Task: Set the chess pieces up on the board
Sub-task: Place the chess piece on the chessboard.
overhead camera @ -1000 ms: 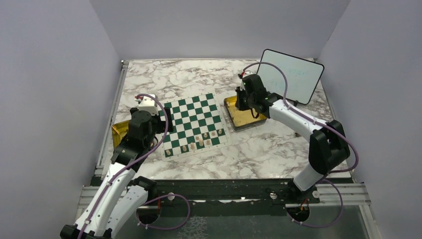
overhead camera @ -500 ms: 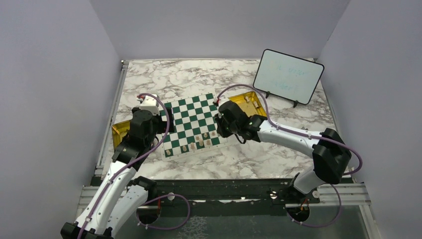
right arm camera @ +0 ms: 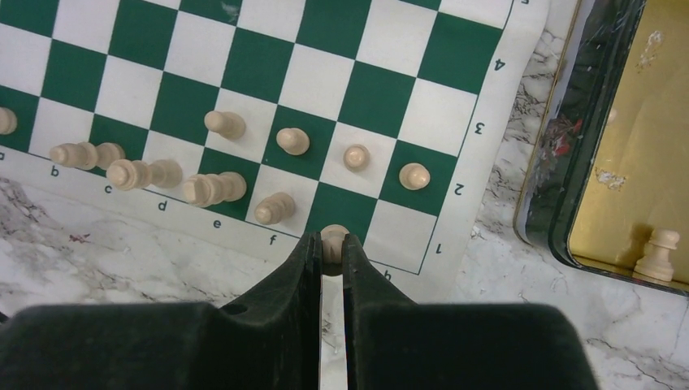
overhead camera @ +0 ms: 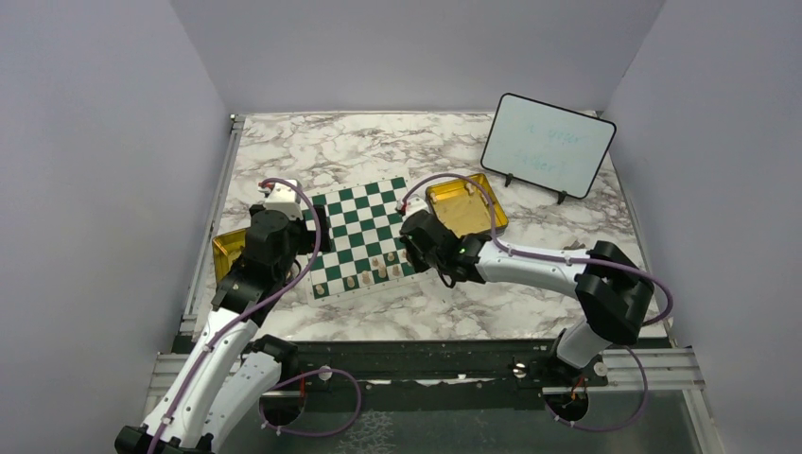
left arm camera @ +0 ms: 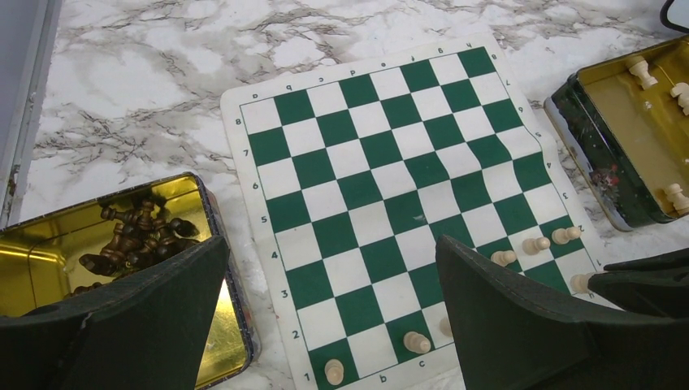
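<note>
The board [overhead camera: 364, 225] lies flat in the middle of the table, green and white [left arm camera: 390, 162]. Several cream chess pieces [right arm camera: 292, 140] stand on its two near rows. My right gripper [right arm camera: 331, 244] is shut on one cream piece [right arm camera: 333, 236], held over the green square near the board's near right corner. My left gripper [left arm camera: 333, 313] hangs wide open above the board's left edge, nothing between its fingers [left arm camera: 520, 325].
A gold tin [left arm camera: 213, 236] of dark pieces sits left of the board. Another gold tin [overhead camera: 463, 203] at the board's right holds cream pieces [right arm camera: 658, 253]. A framed whiteboard [overhead camera: 547, 145] stands at the back right.
My right arm swung from over the right tin across to the board's near right corner, its jaws staying shut. The left arm has not moved.
</note>
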You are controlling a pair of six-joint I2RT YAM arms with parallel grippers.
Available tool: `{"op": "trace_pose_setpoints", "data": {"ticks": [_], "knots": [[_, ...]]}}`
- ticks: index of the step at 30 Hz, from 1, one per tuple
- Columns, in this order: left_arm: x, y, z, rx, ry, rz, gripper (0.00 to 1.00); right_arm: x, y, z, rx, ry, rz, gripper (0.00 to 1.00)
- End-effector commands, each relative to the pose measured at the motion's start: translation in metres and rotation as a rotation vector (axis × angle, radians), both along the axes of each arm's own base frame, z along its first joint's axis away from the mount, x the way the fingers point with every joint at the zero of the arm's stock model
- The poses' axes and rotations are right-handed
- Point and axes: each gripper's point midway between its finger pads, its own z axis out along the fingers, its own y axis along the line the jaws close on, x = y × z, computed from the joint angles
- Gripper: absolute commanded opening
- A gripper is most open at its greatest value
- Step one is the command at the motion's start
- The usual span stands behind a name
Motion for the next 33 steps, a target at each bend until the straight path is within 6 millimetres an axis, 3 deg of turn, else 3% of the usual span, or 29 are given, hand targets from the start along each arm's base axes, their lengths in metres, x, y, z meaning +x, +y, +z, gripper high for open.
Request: {"op": "trace_pose_setpoints", "data": {"ticks": [1, 33], "knots": [[0.001, -0.002, 0.006, -0.009, -0.03, -0.007, 0.99, 0.006, 0.007, -0.007, 0.003, -0.018, -0.038, 0.14], [0.0, -0.001, 0.008, -0.011, -0.04, -0.004, 0.99, 0.009, 0.015, -0.024, -0.04, -0.017, -0.052, 0.14]]}}
